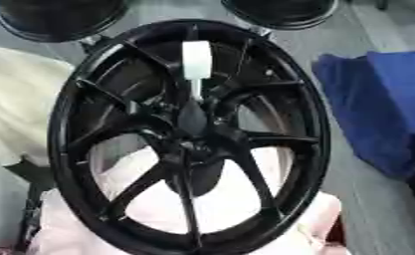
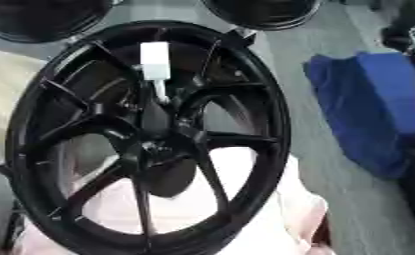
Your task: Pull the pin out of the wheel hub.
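pin with a white blocky plastic handle (image 1: 196,60) and a thin pale shaft, one only, standing over the upper middle of the wheel, shaft running down toward the hub centre. lower end of the shaft lost against the dark hub, so cannot tell how deep it sits. handle upright, slightly rounded at the top, framed between two upper spokes.

one large glossy black alloy wheel with thin paired spokes (image 1: 88,144) filling most of both views, lying face up and tilted, rim nearly touching the lower edge. dark hub centre (image 1: 191,144) where the spokes meet, a dark rounded shape showing beneath it through the gaps.

two more round black rims at the far edge, one upper left (image 1: 58,17), one upper right (image 1: 280,12), each only partly in view.

one pale pink cloth (image 1: 228,209) under the lower half of the wheel, visible through the spoke gaps. one cream cloth (image 1: 19,99) at the left. one blue folded fabric (image 2: 376,104) at the right, well apart from the wheel, on a grey surface (image 1: 367,199).

no robot hand in either view, so grip and pose cannot be told.
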`<state>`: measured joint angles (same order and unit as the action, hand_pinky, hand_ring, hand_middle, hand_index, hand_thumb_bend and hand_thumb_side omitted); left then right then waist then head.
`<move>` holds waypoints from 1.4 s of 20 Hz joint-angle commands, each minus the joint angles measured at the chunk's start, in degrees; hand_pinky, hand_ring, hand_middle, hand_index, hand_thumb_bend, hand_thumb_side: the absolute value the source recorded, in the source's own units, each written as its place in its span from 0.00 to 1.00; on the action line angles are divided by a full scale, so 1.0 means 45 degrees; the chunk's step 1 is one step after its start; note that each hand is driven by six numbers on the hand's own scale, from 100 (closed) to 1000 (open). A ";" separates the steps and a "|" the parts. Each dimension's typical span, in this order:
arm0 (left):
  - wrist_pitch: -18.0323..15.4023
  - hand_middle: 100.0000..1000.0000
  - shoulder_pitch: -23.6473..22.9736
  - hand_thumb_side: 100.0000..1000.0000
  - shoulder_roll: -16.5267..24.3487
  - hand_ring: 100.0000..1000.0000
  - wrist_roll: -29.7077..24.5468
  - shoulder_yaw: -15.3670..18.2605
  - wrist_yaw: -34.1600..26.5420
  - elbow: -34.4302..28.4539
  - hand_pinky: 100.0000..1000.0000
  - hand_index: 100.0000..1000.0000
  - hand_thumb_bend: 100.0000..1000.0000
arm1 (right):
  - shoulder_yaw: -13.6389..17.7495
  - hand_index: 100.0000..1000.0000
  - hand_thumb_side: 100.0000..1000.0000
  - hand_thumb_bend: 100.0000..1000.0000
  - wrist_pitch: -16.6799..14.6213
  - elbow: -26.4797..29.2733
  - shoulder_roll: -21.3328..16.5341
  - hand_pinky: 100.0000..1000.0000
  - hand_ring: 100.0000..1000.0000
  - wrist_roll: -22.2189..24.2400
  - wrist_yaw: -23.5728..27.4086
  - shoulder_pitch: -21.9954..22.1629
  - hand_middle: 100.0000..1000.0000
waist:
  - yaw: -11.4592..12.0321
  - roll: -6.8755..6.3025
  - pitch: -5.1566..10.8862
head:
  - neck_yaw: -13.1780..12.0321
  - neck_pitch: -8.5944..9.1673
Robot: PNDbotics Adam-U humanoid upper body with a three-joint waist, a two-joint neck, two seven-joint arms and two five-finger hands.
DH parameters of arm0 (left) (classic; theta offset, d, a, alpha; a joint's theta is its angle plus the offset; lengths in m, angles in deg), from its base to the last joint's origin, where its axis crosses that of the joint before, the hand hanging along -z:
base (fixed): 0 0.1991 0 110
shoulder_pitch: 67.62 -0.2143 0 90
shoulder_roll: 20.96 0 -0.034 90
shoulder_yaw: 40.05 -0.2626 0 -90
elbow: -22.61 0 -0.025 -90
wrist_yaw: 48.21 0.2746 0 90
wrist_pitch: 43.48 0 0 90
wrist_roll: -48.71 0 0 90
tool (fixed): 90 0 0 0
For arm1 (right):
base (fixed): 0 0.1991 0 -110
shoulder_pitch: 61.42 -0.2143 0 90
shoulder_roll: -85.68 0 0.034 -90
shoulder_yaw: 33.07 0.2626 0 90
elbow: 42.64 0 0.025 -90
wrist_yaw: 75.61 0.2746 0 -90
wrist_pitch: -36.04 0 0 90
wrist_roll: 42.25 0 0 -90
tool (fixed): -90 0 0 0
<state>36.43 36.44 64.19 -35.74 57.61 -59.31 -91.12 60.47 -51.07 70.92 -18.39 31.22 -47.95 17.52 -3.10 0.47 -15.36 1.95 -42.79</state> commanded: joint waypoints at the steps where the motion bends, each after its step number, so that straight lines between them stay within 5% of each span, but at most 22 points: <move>1: 0.0000 0.54 0.0080 0.59 0.0196 0.59 -0.0059 0.0054 0.0039 -0.0191 0.84 0.70 0.18 | 0.0109 0.53 0.34 0.35 0.0019 0.0229 -0.0470 0.73 0.63 -0.0043 -0.0029 -0.0130 0.54 | -0.0015 0.0012 0.0156 | 0.0036 0.0061; 16: -0.0004 0.54 -0.0001 0.59 0.0276 0.59 -0.0117 0.0001 -0.0013 -0.0191 0.84 0.70 0.18 | -0.0373 0.56 0.32 0.34 0.0346 0.0229 -0.3010 0.74 0.66 0.0898 -0.0516 -0.2339 0.57 | 0.0075 0.0057 0.0332 | 0.0175 0.0121; 28: -0.0020 0.54 0.0010 0.59 0.0230 0.59 -0.0114 0.0020 0.0058 -0.0191 0.84 0.70 0.18 | -0.0302 0.56 0.33 0.35 0.0235 0.0229 -0.2688 0.74 0.65 0.0754 -0.0251 -0.2065 0.56 | 0.0082 0.0030 0.0211 | 0.0169 0.0664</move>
<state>36.46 36.06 64.22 -36.17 57.57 -59.25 -91.12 58.33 -49.92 70.92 -29.51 34.93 -49.44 8.59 -2.75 0.56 -15.19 2.70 -40.63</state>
